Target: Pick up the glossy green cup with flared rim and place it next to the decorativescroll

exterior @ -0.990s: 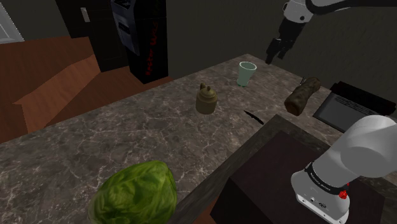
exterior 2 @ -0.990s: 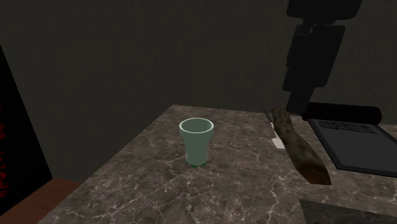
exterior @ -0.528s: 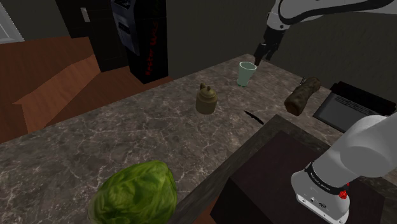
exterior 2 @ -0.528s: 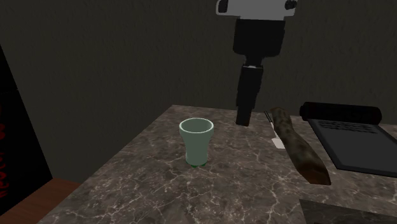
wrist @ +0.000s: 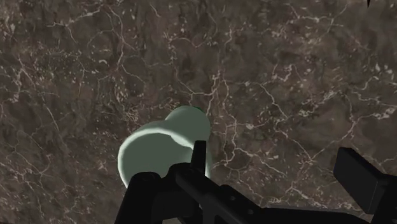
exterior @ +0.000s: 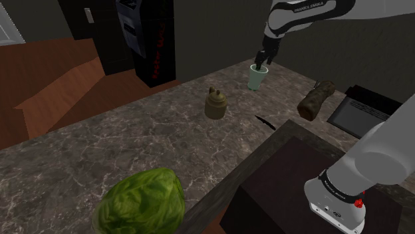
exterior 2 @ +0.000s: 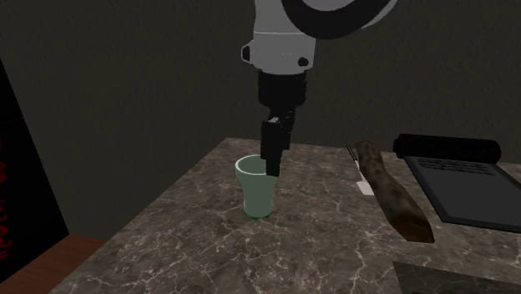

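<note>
Pale green cup (exterior 2: pixel 257 194) is found upright on the marbled counter (exterior 2: pixel 317 242), apart from the black scroll (exterior 2: pixel 392 196). Gripper (exterior: pixel 261 61) jaws are seen open over its rim. Judged light, rigid, slippery; the wall below the flare should be gripped.

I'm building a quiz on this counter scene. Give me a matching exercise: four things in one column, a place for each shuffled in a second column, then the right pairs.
1. pale green cup
2. brown object
3. small brown jug
4. leafy green head

A. lying beside the black scroll
B. nearest the shoulder view's bottom edge
C. right under the gripper
D. upright, between 1 and 4

Pairs: 1-C, 2-A, 3-D, 4-B.
</note>
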